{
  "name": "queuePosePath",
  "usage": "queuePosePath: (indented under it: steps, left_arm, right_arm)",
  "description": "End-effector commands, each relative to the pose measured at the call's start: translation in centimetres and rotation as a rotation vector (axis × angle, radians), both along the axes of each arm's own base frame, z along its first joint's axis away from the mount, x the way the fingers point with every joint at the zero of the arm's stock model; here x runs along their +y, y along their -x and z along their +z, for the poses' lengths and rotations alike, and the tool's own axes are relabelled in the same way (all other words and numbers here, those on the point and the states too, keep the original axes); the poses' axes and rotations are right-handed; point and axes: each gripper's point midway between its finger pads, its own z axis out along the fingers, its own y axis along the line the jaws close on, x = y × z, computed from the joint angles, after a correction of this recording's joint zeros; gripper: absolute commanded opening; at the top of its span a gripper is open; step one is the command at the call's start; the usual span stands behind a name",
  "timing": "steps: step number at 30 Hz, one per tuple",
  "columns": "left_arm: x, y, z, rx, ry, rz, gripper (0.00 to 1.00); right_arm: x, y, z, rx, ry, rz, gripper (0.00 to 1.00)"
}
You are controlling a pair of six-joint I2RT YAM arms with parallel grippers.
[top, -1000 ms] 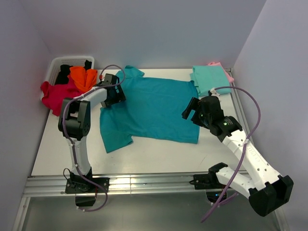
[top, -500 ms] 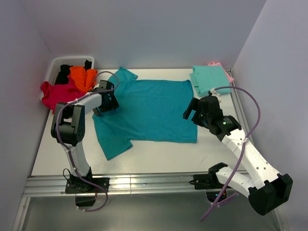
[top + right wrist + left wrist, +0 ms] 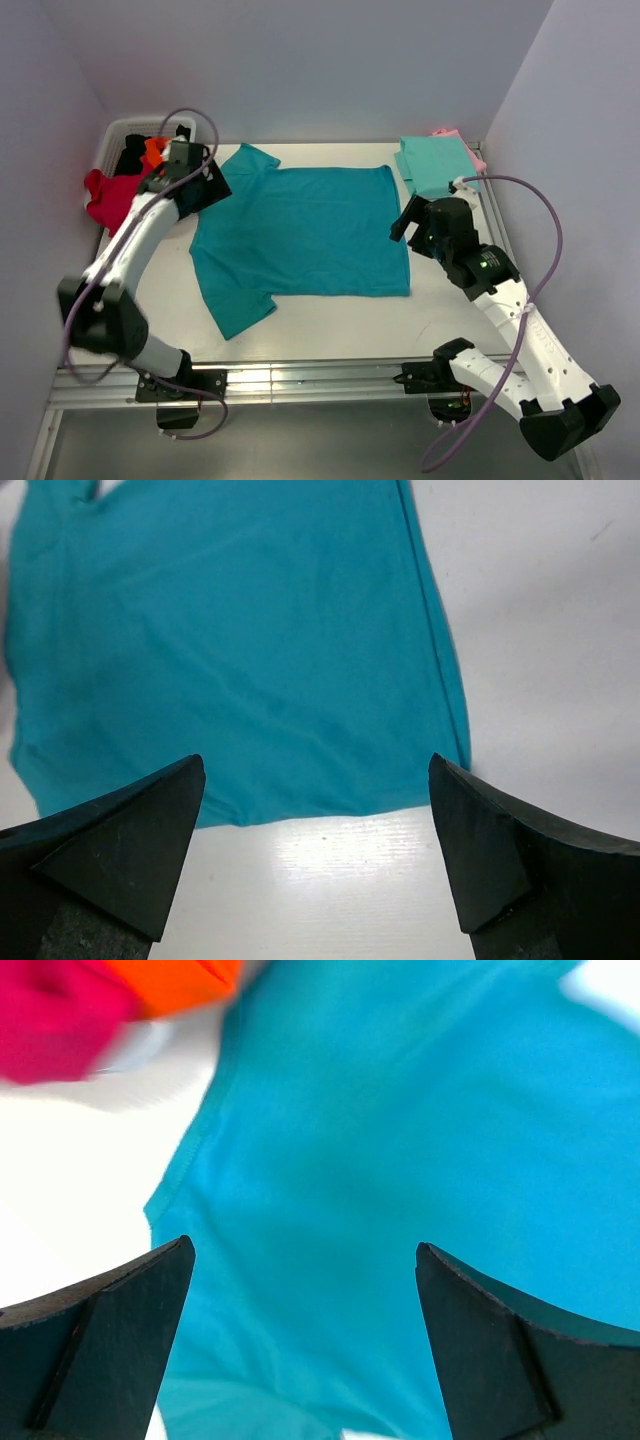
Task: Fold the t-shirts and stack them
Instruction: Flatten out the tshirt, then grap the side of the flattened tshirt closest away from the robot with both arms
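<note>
A deep teal-blue t-shirt [image 3: 300,235] lies spread flat on the white table. My left gripper [image 3: 210,185] hovers open and empty over the shirt's far left shoulder; in the left wrist view the teal cloth [image 3: 400,1160] fills the gap between the open jaws. My right gripper [image 3: 405,222] is open and empty just right of the shirt's right hem; the right wrist view shows the hem [image 3: 300,680] beyond the jaws. A folded mint-green shirt [image 3: 432,163] lies at the far right on a pink one [image 3: 474,158]. Crimson [image 3: 108,195], orange [image 3: 153,150] and black [image 3: 130,155] shirts hang from the basket.
A white slotted basket [image 3: 125,128] stands at the far left corner. Grey walls close in the table on the left, back and right. A metal rail [image 3: 300,380] runs along the near edge by the arm bases.
My left gripper has moved left and away, from the shirt's left side up to its far shoulder. The teal shirt lies flatter and wider. My right gripper has drawn slightly right and away.
</note>
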Motion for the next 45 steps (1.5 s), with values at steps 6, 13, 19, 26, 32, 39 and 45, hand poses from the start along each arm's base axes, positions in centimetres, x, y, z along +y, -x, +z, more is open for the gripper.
queuePosePath:
  steps: [6, 13, 19, 26, 32, 39, 45]
  left_arm:
    - [0.6, 12.8, 1.0, 0.038, 0.110, 0.055, 0.99]
    - [-4.4, 19.2, -1.2, 0.092, 0.158, 0.001, 0.96]
    - [-5.8, 22.7, -6.1, 0.233, 0.250, 0.079, 0.94]
    - [-5.1, 27.2, -11.5, 0.372, 0.199, 0.155, 0.89]
    - [-5.0, 28.0, -12.3, 0.353, 0.208, 0.208, 0.83]
    - [-3.9, 28.6, -14.3, 0.366, 0.157, 0.257, 0.77]
    - [-3.2, 28.4, -14.8, 0.348, 0.134, 0.306, 0.71]
  right_arm:
    - [1.2, 1.6, 2.6, -0.017, -0.077, 0.066, 1.00]
    - [1.6, 4.0, -0.5, 0.049, -0.092, 0.123, 1.00]
    - [1.0, 4.6, 0.5, 0.074, -0.031, 0.151, 1.00]
    - [0.6, 5.4, 0.6, 0.097, -0.014, 0.159, 1.00]
    - [0.3, 6.0, 0.0, 0.126, 0.020, 0.183, 1.00]
    - [0.2, 5.9, 0.3, 0.126, 0.040, 0.197, 1.00]
    - [-0.1, 5.9, 0.6, 0.129, 0.069, 0.211, 1.00]
